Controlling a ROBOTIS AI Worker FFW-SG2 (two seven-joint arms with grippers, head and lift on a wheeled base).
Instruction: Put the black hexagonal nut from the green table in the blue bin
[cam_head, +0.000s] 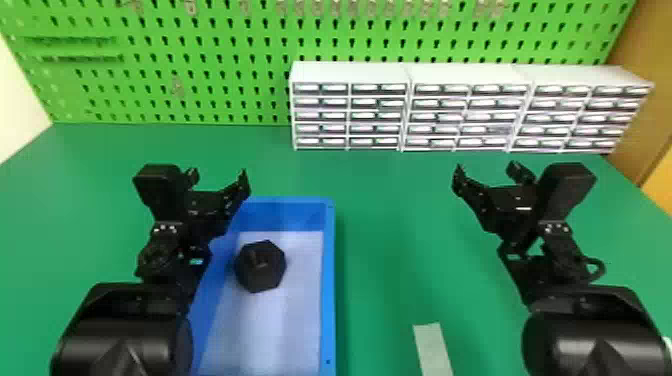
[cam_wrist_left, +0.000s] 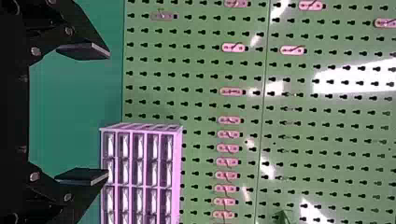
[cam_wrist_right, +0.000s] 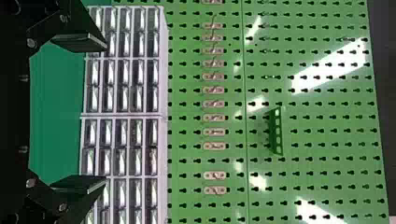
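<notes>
Inside the blue bin (cam_head: 328, 280), toward its far left corner, sits the black hexagonal nut (cam_head: 260, 266). My left gripper (cam_wrist_left: 108, 113) and right gripper (cam_wrist_right: 106, 112) gape wide, empty. Placing looks done; I am already clear.

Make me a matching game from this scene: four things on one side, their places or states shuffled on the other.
1. Black hexagonal nut
2. White drawer units
3. Pale strip
4. Left tool

A. Flat on the green table
B. Inside the blue bin
C. Open, holding nothing
D. In front of the pegboard

Pairs: 1-B, 2-D, 3-A, 4-C
</notes>
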